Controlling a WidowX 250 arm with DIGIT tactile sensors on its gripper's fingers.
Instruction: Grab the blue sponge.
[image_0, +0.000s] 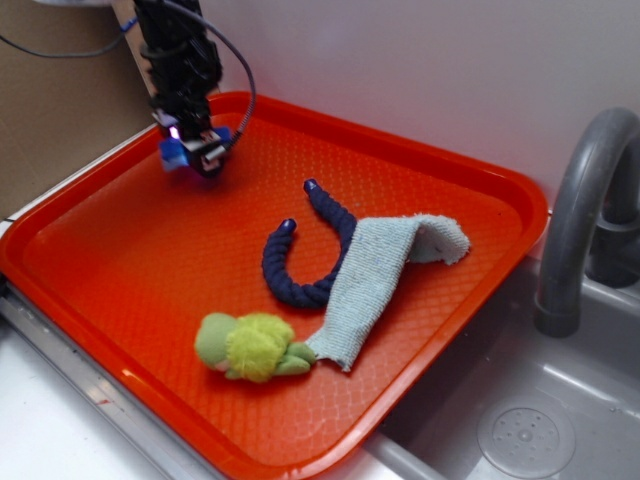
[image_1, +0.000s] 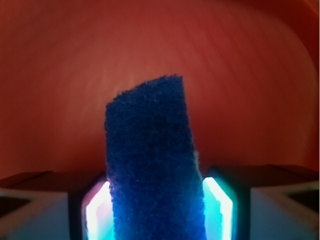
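Note:
The blue sponge fills the middle of the wrist view, standing up between the two lit fingers and pressed by them on both sides. In the exterior view my gripper hangs a little above the back left part of the orange tray, shut on the blue sponge, whose blue ends stick out on either side of the fingers. The sponge is off the tray floor.
On the tray lie a dark navy twisted rope, a pale blue-grey cloth draped over it, and a green and yellow plush toy. A grey sink with a faucet is at the right.

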